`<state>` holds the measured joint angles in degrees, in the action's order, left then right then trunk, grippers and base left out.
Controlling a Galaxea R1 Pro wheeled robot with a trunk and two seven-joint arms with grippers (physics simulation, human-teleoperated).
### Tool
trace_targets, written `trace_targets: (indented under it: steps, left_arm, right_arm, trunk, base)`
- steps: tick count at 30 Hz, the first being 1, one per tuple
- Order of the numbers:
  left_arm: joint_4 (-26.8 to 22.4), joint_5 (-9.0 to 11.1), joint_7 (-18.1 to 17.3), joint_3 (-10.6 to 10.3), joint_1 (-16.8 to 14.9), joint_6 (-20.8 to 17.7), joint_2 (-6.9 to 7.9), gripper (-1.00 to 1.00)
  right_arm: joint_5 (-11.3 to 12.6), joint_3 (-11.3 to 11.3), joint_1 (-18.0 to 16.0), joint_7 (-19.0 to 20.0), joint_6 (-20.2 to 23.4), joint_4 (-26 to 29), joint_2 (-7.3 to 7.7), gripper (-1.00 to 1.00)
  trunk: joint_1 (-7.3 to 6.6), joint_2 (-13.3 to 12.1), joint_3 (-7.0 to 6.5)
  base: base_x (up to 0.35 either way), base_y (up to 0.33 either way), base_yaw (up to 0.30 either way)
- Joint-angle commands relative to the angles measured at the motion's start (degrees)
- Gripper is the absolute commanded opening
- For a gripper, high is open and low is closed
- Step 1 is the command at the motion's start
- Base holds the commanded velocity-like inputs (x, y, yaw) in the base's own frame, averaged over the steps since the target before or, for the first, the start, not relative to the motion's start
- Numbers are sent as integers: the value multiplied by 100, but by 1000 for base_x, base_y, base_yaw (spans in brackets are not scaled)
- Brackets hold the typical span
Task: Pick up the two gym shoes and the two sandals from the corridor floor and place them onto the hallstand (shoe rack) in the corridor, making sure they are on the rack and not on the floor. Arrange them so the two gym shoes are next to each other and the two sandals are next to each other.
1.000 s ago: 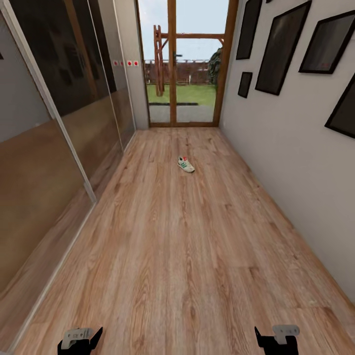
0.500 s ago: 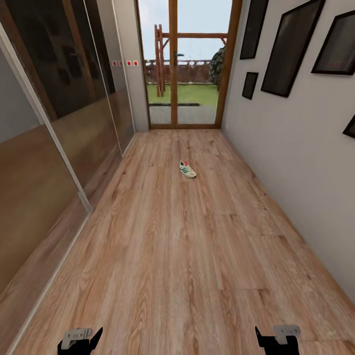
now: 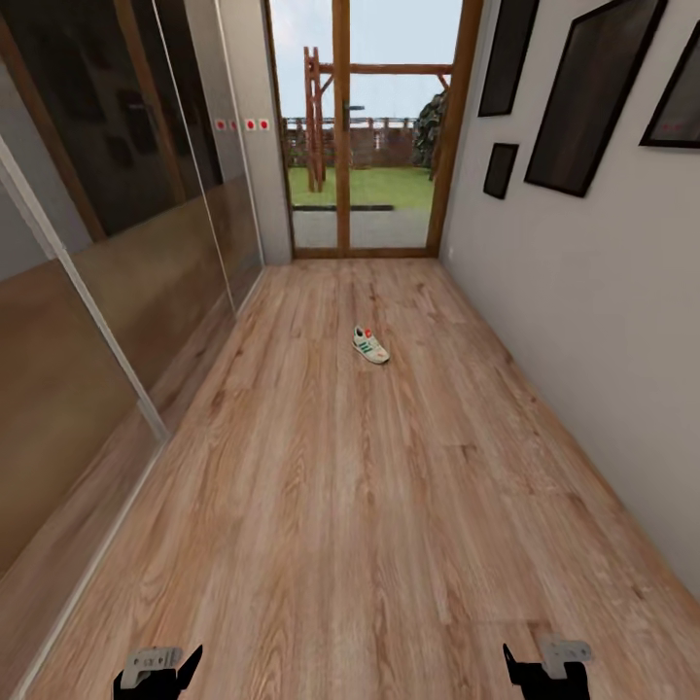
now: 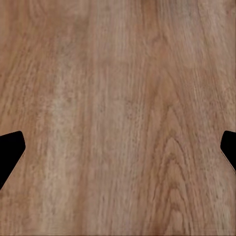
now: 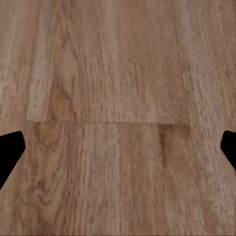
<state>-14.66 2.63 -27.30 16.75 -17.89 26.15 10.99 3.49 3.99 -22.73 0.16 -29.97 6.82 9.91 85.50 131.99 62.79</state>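
One gym shoe (image 3: 370, 345) is lying alone on the corridor floor (image 3: 369, 525), centre frame, slightly above middle, well apart from both walls. You are heading for it: I'd keep it centred, stop short, and lower the trunk before reaching. Left gripper (image 3: 158, 670) and right gripper (image 3: 546, 665) are hanging at the bottom edge, both spread wide over bare planks, holding nothing. Mirrored sliding doors (image 3: 107, 253) are lining the left; framed pictures (image 3: 583, 92) upper right; glazed garden door (image 3: 365, 126) at top centre.
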Motion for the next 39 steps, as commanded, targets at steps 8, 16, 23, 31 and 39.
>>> trace_targets:
  steps: [8, 16, 23, 31, 39]
  left_arm:
    - [9, 29, -56, 30, -4, -4, -7, 100]
    - [7, 29, -56, 30, -4, -4, -3, 100]
    - [7, 28, -56, 30, -4, -4, -3, 100]
    - [8, 28, -56, 30, -4, -4, -2, 100]
    - [9, 27, -56, 30, -4, -4, -2, 100]
  right_arm:
    - [37, 40, -3, 2, -18, -5, -2, 100]
    - [37, 40, -3, 2, -18, -4, -6, 100]
    - [37, 40, -3, 2, -18, -5, -6, 100]
    - [37, 40, -3, 2, -18, -5, -6, 100]
    - [37, 40, -3, 2, -18, -5, -6, 100]
  trunk:
    - [3, 1, 5]
    - [3, 1, 5]
    - [3, 1, 5]
    - [3, 1, 5]
    - [3, 1, 5]
  base:
    - [339, 0, 0]
    - [339, 0, 77]
    - [339, 0, 36]
    - [339, 0, 2]
    - [339, 0, 0]
